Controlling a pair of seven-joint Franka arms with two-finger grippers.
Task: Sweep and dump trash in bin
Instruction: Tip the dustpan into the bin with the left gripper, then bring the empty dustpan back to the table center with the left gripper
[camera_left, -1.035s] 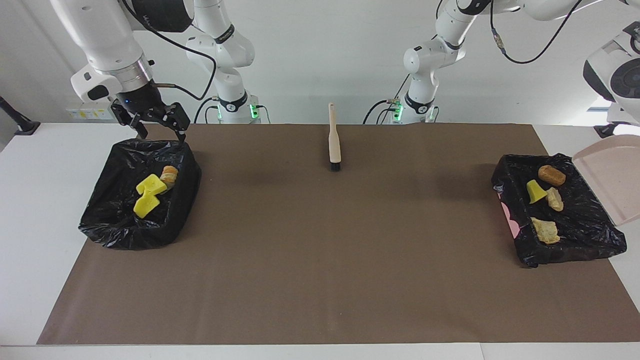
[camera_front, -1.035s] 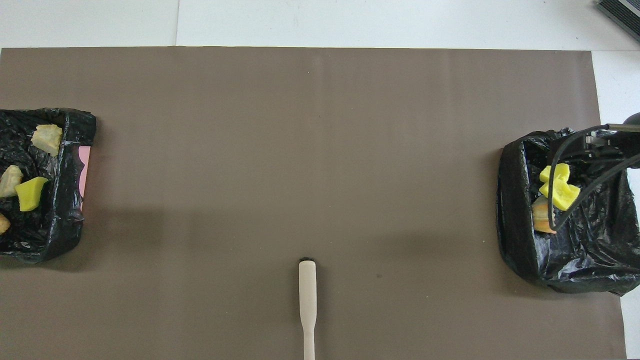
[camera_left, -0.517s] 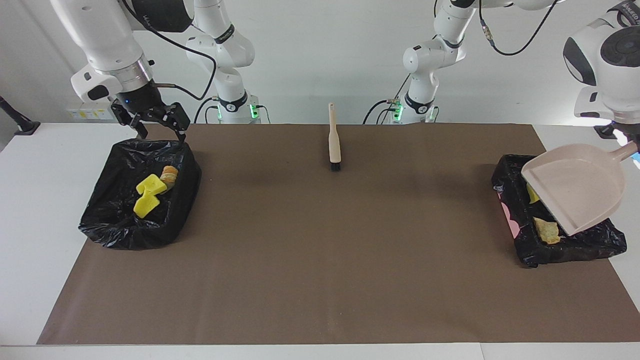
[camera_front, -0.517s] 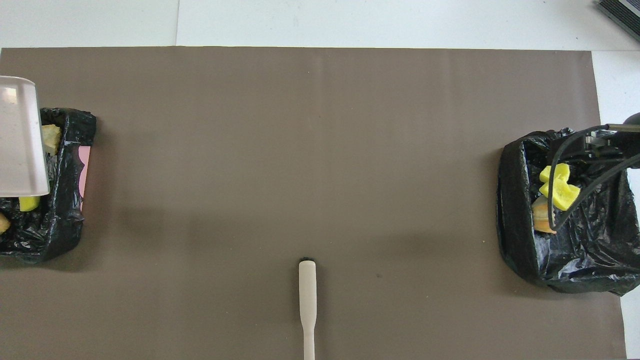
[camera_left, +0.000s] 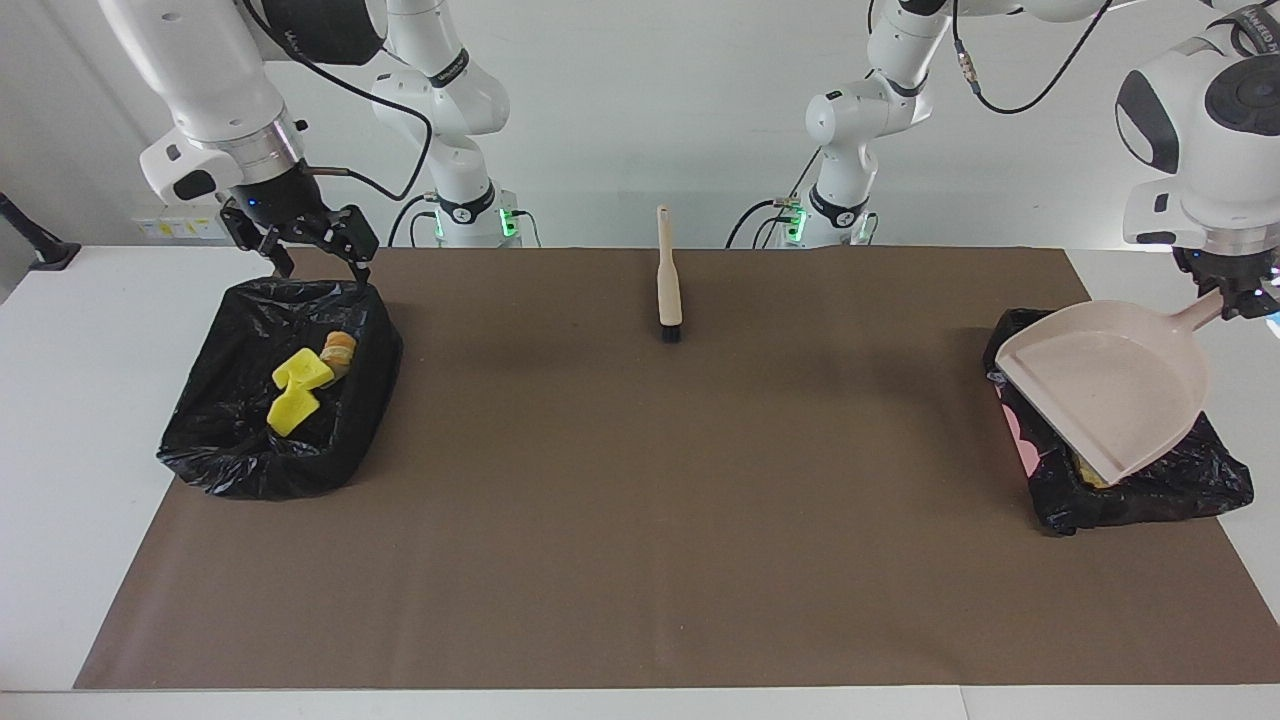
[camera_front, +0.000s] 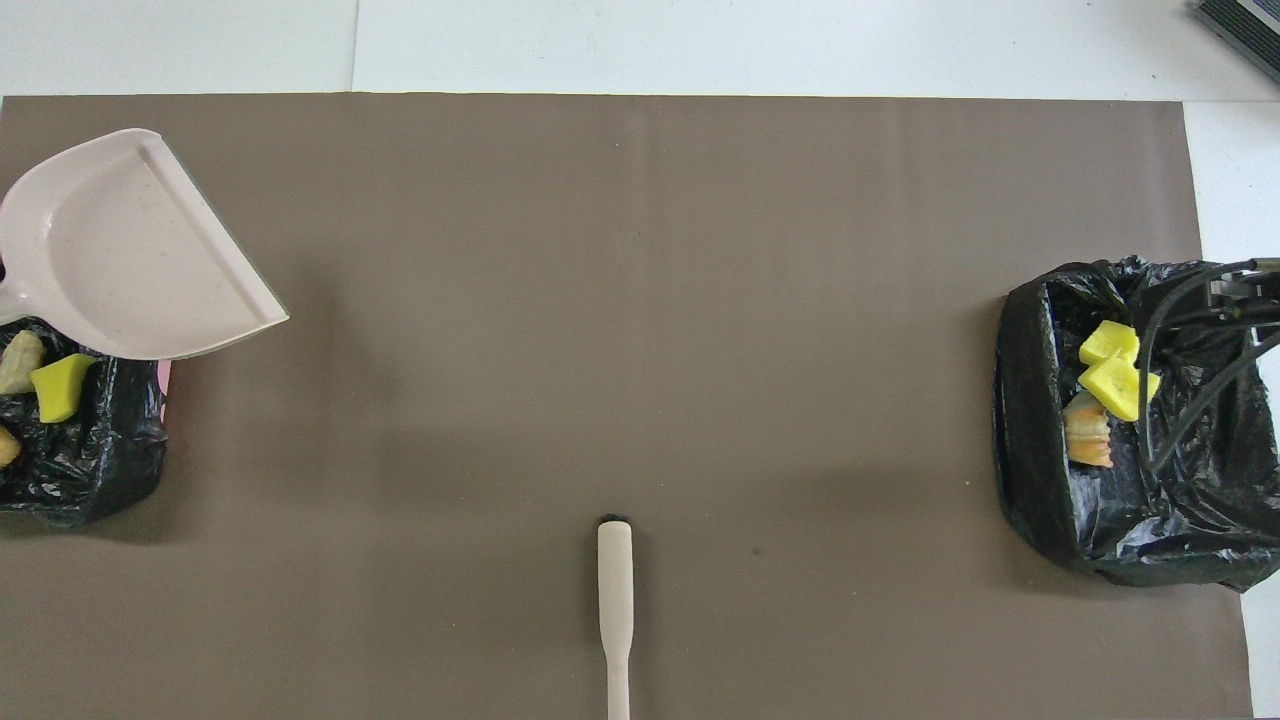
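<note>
Overhead view alone shows trash beside the raised dustpan

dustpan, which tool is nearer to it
Left. The left tool is shut on the dustpan's handle, over the bin at its end. The right tool hangs open over the bin at the right arm's end.
</note>
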